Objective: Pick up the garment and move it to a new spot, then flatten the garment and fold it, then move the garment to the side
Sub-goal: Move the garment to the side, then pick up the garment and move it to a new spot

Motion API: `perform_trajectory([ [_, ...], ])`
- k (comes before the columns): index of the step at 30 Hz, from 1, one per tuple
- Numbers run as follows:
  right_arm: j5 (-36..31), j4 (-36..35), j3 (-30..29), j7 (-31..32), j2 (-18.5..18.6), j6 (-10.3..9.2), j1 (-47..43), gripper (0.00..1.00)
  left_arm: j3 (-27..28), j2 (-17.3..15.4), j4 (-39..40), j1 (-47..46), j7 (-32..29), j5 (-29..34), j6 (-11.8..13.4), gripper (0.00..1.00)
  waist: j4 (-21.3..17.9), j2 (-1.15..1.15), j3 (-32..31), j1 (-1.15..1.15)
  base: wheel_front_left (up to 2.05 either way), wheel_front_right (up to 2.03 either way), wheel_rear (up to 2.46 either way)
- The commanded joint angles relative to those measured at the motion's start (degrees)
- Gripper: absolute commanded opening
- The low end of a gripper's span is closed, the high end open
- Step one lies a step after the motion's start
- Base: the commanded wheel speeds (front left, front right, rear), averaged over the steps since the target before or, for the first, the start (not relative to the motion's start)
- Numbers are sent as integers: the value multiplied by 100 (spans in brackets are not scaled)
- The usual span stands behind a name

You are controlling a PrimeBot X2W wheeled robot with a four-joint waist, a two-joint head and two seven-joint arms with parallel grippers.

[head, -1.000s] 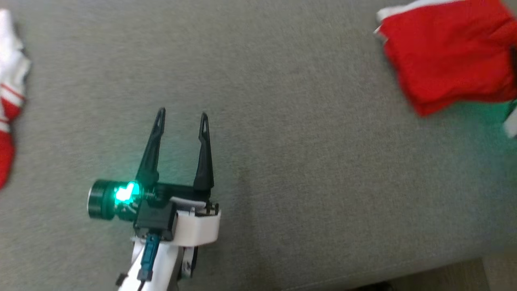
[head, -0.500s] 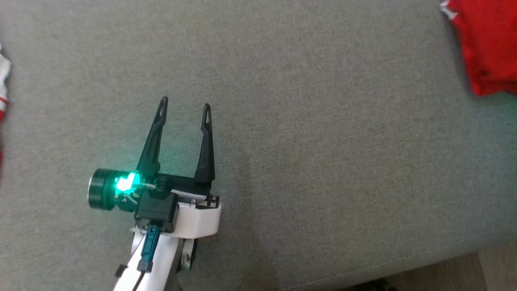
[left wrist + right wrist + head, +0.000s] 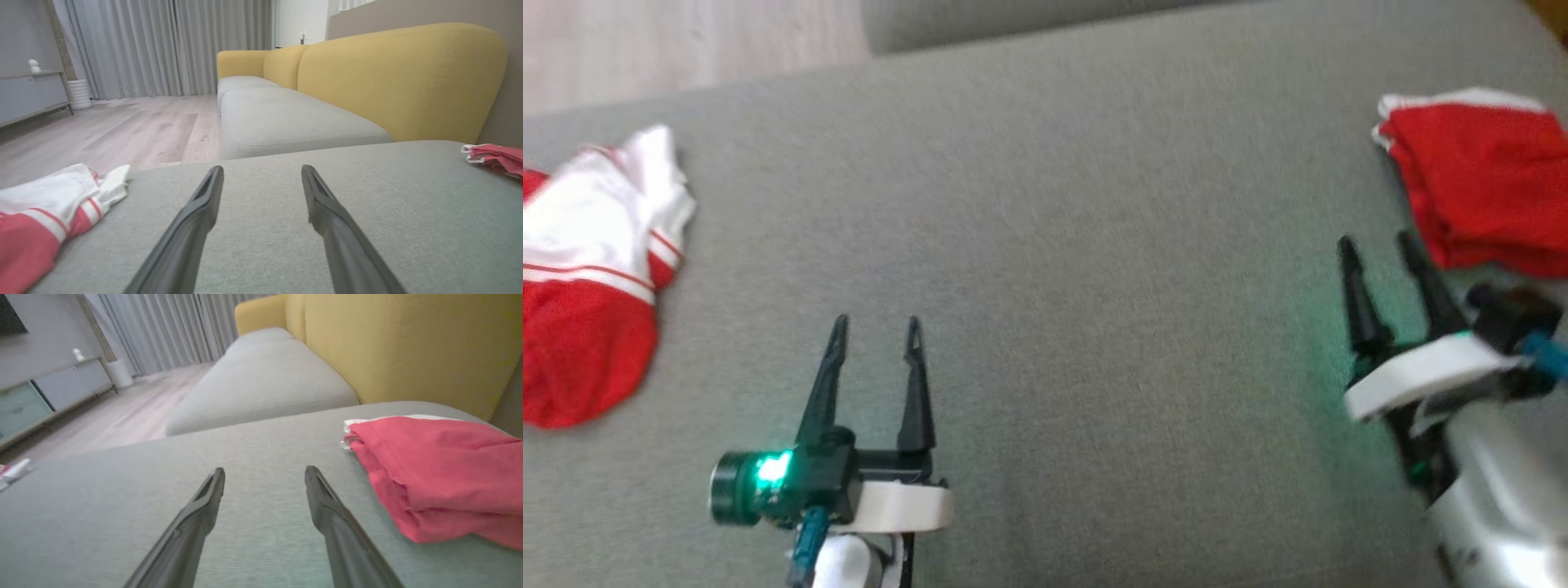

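Note:
A crumpled red and white garment (image 3: 584,278) lies at the left edge of the grey cushion (image 3: 1045,269); the left wrist view has it at lower left (image 3: 45,212). A folded red garment (image 3: 1482,184) rests at the far right, and fills the right side of the right wrist view (image 3: 441,473). My left gripper (image 3: 876,328) hovers open over bare cushion, right of the crumpled garment, holding nothing (image 3: 261,173). My right gripper (image 3: 1374,243) is open just left of the folded garment, empty (image 3: 264,473).
A yellow sofa back (image 3: 400,77) rises behind the cushion, with a second grey seat (image 3: 286,118) beyond. Wooden floor (image 3: 122,130) lies past the cushion's far edge. A grey cabinet (image 3: 53,392) and curtains (image 3: 163,45) stand farther off.
The head camera has swung, so the whole picture shifted. The crumpled garment on the left and my right gripper by the folded red garment have come into view. The left gripper stays open.

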State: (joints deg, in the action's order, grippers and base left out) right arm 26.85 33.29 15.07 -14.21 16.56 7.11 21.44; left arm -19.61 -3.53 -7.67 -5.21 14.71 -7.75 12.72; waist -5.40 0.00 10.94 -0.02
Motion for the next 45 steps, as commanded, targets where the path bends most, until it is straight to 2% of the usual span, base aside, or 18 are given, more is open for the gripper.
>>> perform_trajectory([
  [1, -170, -459, -114, -76, -187, 37, -240, 100, 280, 28, 109, 38, 29, -32, 93, 100, 251, 0, -458, 2, 0, 0, 0],
  [6, -836, -1386, -451, -77, -784, 37, -1136, 100, 540, 52, 179, 382, 29, -156, 194, 100, 469, 0, -1003, 2, 0, 0, 0],
  [13, -1632, -2349, -984, -78, -1179, 37, -2102, 100, 607, 61, 489, 703, 29, -101, 46, 100, 741, 0, -1281, 2, 0, 0, 0],
  [18, -1910, -2286, -1198, -78, -1300, 37, -2677, 100, 575, 63, 357, 960, 29, 80, -123, 100, 841, 0, -1412, 2, 0, 0, 0],
  [23, -1985, -2251, -1350, -78, -1353, 37, -2849, 100, 629, 64, 182, 1057, 29, 164, -213, 100, 816, 0, -1485, 2, 0, 0, 0],
  [39, -1994, -2216, -1380, -78, -1367, 37, -2836, 100, 631, 65, 73, 1045, 29, 75, -184, 100, 744, 0, -1480, 2, 0, 0, 0],
  [45, -2037, -2253, -1449, -79, -1368, 37, -2871, 100, 617, 65, 58, 994, 29, 49, -147, 100, 1082, 0, -1451, 2, 0, 0, 0],
])
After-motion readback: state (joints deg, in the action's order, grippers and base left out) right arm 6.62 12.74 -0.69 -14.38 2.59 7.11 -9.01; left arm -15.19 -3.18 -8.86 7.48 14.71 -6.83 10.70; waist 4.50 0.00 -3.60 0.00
